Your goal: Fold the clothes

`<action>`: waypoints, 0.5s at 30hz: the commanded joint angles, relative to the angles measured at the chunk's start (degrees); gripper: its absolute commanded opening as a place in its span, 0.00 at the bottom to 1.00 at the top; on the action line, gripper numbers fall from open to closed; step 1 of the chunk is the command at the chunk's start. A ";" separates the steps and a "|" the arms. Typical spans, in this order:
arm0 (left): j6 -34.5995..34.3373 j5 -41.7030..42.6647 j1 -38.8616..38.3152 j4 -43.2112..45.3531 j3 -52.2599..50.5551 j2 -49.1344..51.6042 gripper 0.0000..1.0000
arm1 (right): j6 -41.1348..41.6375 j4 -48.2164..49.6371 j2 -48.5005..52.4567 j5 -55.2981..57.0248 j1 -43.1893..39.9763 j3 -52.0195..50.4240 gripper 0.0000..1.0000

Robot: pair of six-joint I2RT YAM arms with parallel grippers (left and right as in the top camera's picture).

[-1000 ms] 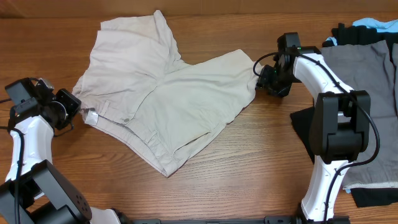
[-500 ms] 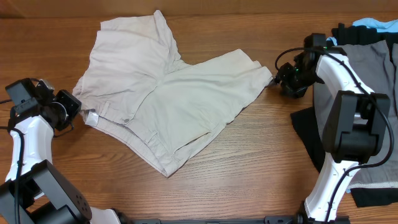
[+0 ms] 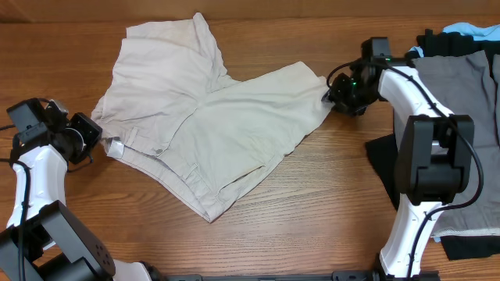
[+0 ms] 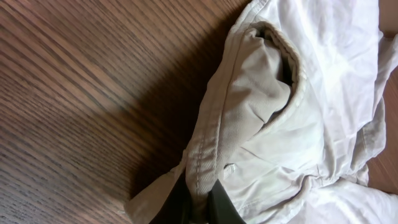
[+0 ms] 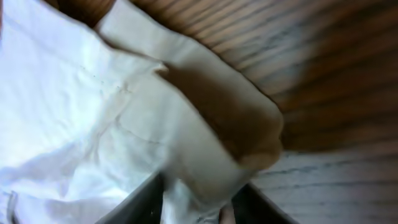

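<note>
Left gripper (image 3: 98, 139) clamps shorts (image 3: 211, 117) waistband corner, right gripper (image 3: 329, 95) is closing on leg hem: opposite ends, likely to tension flat on desk (image 3: 312, 211)

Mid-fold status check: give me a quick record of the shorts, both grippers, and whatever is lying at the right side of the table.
garment: khaki shorts, spread open on the wooden table
fold progress: no fold made yet
left gripper: at one end of the waistband, fabric pinched between its fingers
right gripper: at the corner of the leg hem, cloth between its fingers
right side: grey shorts, black garment, light blue item, all apart from the khaki shorts
</note>
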 commanded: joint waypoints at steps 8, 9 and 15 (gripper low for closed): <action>3.04 -2.99 -0.13 5.46 1.40 -0.96 0.04 | 0.83 -14.51 -0.90 14.10 -0.13 0.04 0.04; 2.99 -3.67 -0.13 6.23 1.51 -0.96 0.04 | 1.38 -17.11 -0.90 15.26 -0.13 0.04 0.04; 3.23 -5.01 -0.15 10.78 5.68 -0.83 0.04 | 1.51 -28.79 -0.90 17.66 0.35 0.04 0.04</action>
